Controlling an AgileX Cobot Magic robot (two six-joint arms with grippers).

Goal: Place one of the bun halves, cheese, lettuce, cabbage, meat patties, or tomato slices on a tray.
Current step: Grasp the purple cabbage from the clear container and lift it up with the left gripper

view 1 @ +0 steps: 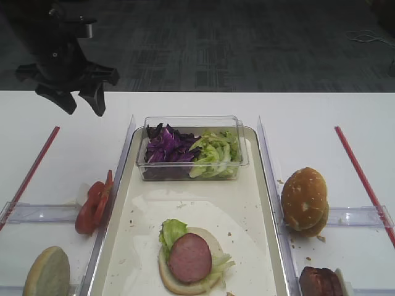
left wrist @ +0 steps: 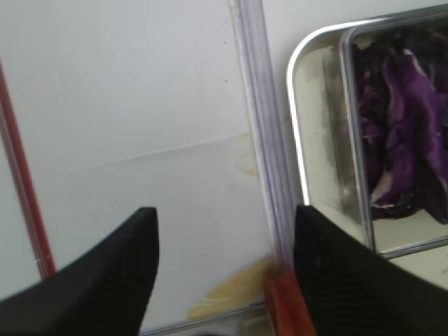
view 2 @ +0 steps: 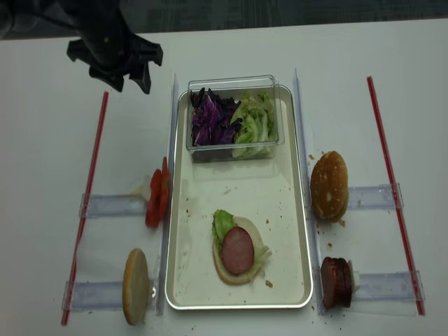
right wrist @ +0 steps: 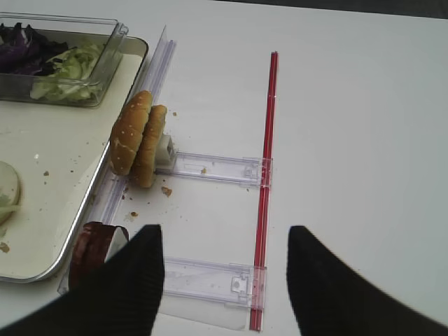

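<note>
Left claw [view 1: 83, 102] hangs over the bare white worktop [view 1: 345, 108] at the far left, fingers spread wide, nothing between them and touching nothing. Left wrist view confirms: both dark fingers [left wrist: 105, 273] apart, plain worktop below.

Right claw [right wrist: 224, 280] shows only in its own wrist view: fingers apart, empty, above the worktop near the red strip [right wrist: 266, 175]. It's out of both overhead views.

Tray [view 2: 280, 280] sits centre. On it near the front: a bottom bun half [view 2: 241, 269] with lettuce [view 2: 222, 222] and one meat patty [view 2: 238, 250] on top. At the far end of the tray, a clear tub [view 2: 231, 85] holds cabbage [view 2: 213, 122] on the left, more green lettuce on the right.

Off the tray: tomato slices [view 2: 157, 198] standing on edge just left of the rim, pale bun half [view 2: 136, 285] front left, seeded bun halves [view 2: 329, 185] on edge right, more meat patties [view 2: 334, 281] front right.

Left wrist view shows the tray's far-left corner and the cabbage through the tub wall. Right wrist view shows crumbs around the seeded buns.
</note>
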